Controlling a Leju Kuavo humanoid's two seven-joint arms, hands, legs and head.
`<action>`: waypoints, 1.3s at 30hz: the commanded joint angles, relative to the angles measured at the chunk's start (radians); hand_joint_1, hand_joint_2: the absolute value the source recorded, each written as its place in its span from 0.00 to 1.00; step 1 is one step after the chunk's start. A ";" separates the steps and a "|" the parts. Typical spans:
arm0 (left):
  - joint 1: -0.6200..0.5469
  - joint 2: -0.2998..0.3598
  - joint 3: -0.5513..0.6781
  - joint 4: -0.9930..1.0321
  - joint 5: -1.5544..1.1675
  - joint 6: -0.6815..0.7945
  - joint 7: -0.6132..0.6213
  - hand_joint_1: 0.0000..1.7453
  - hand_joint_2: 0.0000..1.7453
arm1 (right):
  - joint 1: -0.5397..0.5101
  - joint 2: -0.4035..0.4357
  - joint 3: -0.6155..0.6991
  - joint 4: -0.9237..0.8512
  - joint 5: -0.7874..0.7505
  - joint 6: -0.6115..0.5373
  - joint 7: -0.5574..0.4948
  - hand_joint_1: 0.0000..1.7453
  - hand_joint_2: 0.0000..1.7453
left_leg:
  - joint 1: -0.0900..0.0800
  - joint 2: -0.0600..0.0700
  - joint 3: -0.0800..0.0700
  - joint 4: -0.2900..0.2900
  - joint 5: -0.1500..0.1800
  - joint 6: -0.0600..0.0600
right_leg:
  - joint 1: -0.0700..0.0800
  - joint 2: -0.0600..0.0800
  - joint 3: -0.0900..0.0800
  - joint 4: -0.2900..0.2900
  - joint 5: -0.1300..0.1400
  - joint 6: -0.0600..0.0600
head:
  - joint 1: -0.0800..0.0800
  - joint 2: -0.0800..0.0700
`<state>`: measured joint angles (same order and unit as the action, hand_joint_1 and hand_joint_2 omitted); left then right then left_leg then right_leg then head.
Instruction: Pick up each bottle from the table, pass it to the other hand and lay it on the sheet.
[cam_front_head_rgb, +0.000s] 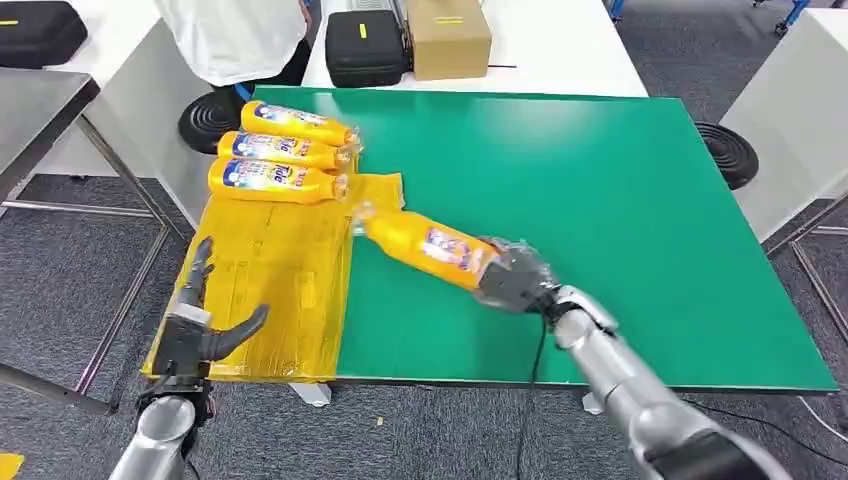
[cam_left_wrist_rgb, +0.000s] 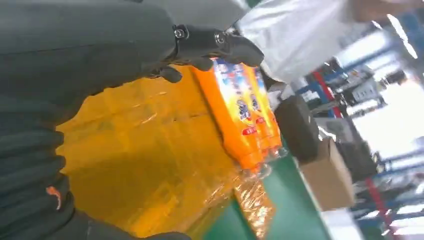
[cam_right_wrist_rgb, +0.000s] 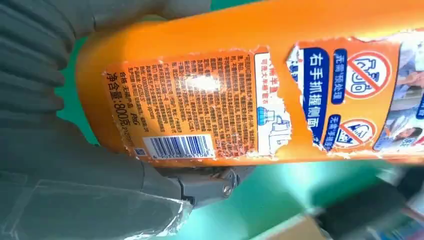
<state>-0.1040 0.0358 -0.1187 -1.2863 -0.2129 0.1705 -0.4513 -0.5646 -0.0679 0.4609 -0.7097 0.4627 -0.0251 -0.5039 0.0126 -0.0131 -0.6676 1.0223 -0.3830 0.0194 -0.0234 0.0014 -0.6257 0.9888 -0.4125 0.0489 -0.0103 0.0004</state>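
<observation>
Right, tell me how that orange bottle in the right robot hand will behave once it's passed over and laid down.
The orange bottle looks rigid plastic, so it should keep its shape in the right robot hand. Its round body may roll on the yellow sheet, unless nestled against the three laid bottles. The glossy label suggests a somewhat slippery handover to the left robot hand.

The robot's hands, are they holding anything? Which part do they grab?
The right hand holds an orange bottle by its bottom end. The left hand holds nothing, fingers apart.

Four orange bottles (cam_front_head_rgb: 430, 246) (three lying together), one yellow sheet (cam_front_head_rgb: 270, 290), perhaps two cases (cam_front_head_rgb: 366, 45)
</observation>
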 joint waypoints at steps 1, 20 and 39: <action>-0.005 -0.039 0.058 0.030 0.021 -0.008 -0.002 0.00 1.00 | 0.078 0.042 -0.121 -0.170 0.019 0.015 0.004 1.00 1.00 | 0.000 0.000 0.003 0.000 -0.002 0.000 | 0.000 -0.001 0.004 0.000 -0.002 -0.002 | 0.000 0.000; -0.128 -0.069 -0.129 0.138 0.346 -0.464 0.012 0.00 1.00 | 0.086 0.277 -0.050 0.030 0.037 0.059 -0.151 1.00 1.00 | 0.000 0.002 0.007 -0.001 -0.003 0.000 | 0.001 0.001 0.006 -0.001 -0.002 -0.004 | 0.001 0.000; -0.136 -0.070 -0.175 0.117 0.441 -0.661 -0.013 0.00 1.00 | 0.050 0.308 0.022 0.155 0.044 0.083 -0.169 1.00 1.00 | 0.000 0.002 0.005 0.000 -0.003 0.000 | 0.001 0.000 0.004 -0.001 -0.003 -0.003 | 0.001 0.000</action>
<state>-0.2245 -0.0439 -0.2659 -1.1913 0.1712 -0.3970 -0.4658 -0.4480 0.2449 0.4394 -0.6829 0.5100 0.0561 -0.6668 0.0127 -0.0129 -0.6694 1.0221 -0.3826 0.0192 -0.0236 0.0013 -0.6281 0.9888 -0.4125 0.0484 -0.0092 0.0004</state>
